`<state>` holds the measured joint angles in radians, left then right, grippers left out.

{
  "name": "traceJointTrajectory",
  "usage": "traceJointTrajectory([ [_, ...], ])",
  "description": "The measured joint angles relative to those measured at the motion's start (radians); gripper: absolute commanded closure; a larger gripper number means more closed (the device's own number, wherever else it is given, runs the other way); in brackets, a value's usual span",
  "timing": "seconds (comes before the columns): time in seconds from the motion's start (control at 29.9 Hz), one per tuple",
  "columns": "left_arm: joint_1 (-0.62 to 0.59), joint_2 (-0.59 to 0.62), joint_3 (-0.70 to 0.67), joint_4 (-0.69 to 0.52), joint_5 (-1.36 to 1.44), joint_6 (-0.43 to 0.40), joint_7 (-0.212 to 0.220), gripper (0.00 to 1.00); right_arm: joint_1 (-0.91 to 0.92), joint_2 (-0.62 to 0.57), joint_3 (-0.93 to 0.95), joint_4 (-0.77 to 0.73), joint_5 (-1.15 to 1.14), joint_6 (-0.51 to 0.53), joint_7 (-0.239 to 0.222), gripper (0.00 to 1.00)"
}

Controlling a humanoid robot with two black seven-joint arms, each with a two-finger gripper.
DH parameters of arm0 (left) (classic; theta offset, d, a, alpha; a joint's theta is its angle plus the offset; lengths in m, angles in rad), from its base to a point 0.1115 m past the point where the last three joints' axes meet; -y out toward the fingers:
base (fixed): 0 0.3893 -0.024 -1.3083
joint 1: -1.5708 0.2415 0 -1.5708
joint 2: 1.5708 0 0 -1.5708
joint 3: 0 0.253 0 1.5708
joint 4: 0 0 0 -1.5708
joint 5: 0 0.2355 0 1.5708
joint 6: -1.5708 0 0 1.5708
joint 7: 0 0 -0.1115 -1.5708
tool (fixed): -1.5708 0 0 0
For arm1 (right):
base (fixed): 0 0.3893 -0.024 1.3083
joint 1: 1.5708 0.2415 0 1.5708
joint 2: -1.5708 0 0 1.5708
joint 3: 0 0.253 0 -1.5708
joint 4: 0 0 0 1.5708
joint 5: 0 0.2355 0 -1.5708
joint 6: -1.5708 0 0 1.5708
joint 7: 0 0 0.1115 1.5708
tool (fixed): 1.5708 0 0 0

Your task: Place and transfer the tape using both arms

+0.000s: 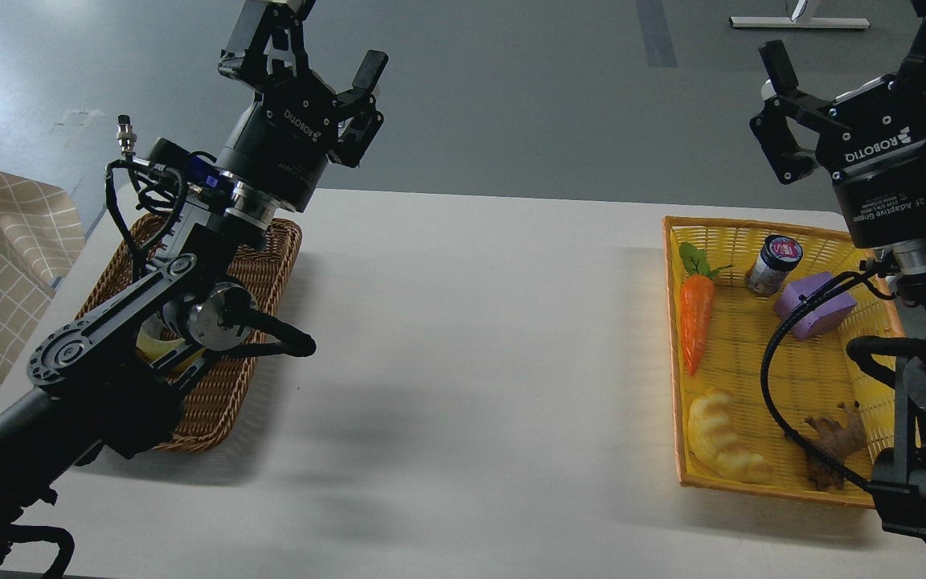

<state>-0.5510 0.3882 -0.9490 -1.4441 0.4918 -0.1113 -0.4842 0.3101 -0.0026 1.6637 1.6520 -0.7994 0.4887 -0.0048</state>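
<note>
The yellow tape [151, 346] lies in the brown wicker basket [266, 265] at the table's left. My left arm covers most of it, so only a yellow sliver shows. My left gripper [314, 44] is raised high above the basket's far right corner, with its fingers spread and nothing between them. My right gripper [857, 48] is raised above the far edge of the yellow basket [674, 338] at the right, also open and empty. Neither gripper touches the tape.
The yellow basket holds a toy carrot [696, 318], a small jar [772, 265], a purple block [813, 301], a pale croissant toy [720, 438] and a brown toy [829, 446]. The white table [471, 322] lies between the baskets. A checked cloth [5, 265] hangs at far left.
</note>
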Motion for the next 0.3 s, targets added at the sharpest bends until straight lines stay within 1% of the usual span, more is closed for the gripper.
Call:
traceJointTrajectory([
  [0.07,0.005,-0.004,-0.042,0.000,-0.028,-0.040,0.032,0.02,0.012,0.002,-0.011,-0.013,-0.022,-0.012,0.000,0.00],
  [0.13,0.014,-0.015,-0.075,-0.001,-0.042,-0.066,0.054,0.02,0.027,0.002,-0.021,-0.031,-0.045,-0.034,0.000,0.00],
  [0.3,0.048,-0.033,-0.128,-0.007,-0.045,-0.080,0.061,0.02,0.065,0.003,-0.067,-0.051,-0.098,-0.063,0.002,0.00],
])
